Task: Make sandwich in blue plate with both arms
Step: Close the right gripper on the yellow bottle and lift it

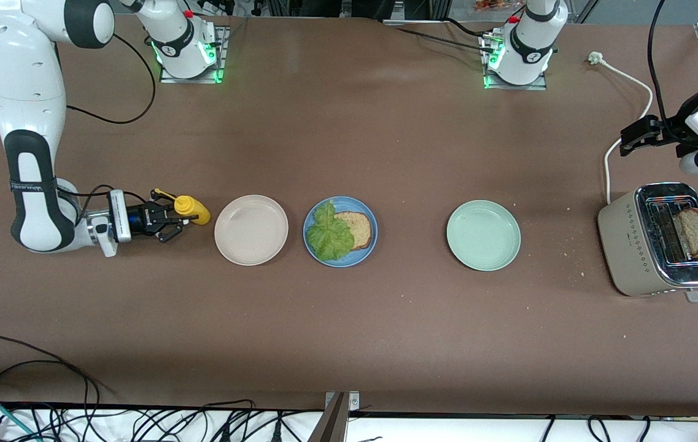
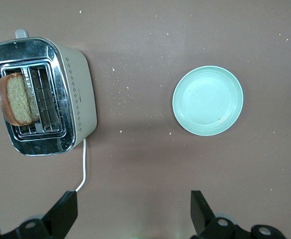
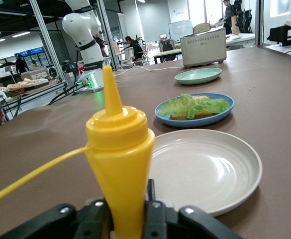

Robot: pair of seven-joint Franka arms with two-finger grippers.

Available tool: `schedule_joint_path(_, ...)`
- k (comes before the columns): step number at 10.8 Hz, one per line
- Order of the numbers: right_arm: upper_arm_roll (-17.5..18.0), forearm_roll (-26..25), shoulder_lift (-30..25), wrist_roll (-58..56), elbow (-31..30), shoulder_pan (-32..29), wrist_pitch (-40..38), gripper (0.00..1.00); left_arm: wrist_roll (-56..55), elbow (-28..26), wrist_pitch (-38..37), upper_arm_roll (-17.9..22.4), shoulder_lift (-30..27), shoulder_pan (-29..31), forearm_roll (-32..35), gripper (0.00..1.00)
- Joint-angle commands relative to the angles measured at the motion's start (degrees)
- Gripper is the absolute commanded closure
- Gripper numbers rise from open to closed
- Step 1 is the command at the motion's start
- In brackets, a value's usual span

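The blue plate (image 1: 349, 261) lies mid-table with a brown bread slice (image 1: 358, 229) on it, and a ruffled green lettuce leaf (image 1: 328, 236) covers part of the slice. Plate (image 3: 195, 122) and lettuce (image 3: 192, 105) also show in the right wrist view. My right gripper (image 1: 178, 222) is low at the right arm's end of the table, shut on a yellow squeeze bottle (image 1: 192, 210) beside the beige plate. Its fingers press both sides of the bottle (image 3: 118, 149). My left gripper (image 1: 634, 136) hangs open and empty (image 2: 133, 204) high over the toaster's white cord.
An empty beige plate (image 1: 251, 230) and an empty pale green plate (image 1: 483, 235) flank the blue plate. A cream toaster (image 1: 631, 245) at the left arm's end holds a raised bread slice (image 1: 695, 232). Its white cord (image 1: 628, 80) runs toward the left arm's base. Crumbs lie near the toaster.
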Motion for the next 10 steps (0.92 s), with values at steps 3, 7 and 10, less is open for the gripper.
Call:
schedule_joint_path(3,0.8,-8.4,0.0,21.3,12.3,0.6,-2.7,1.0,-0.4,1.5,-1.1,-0.1,0.6,0.3,-1.1,0.0)
schedule_joint_path(7,0.7,-17.1,-0.6,42.2,24.2,6.6,-2.2,1.0,-0.4,1.5,-1.1,-0.1,0.6,0.4,-1.1,0.0)
schedule_joint_path(10,0.3,-23.3,-0.6,55.3,28.3,13.3,4.7,1.0,-0.5,1.5,-1.1,-0.3,0.6,0.3,-1.1,0.0)
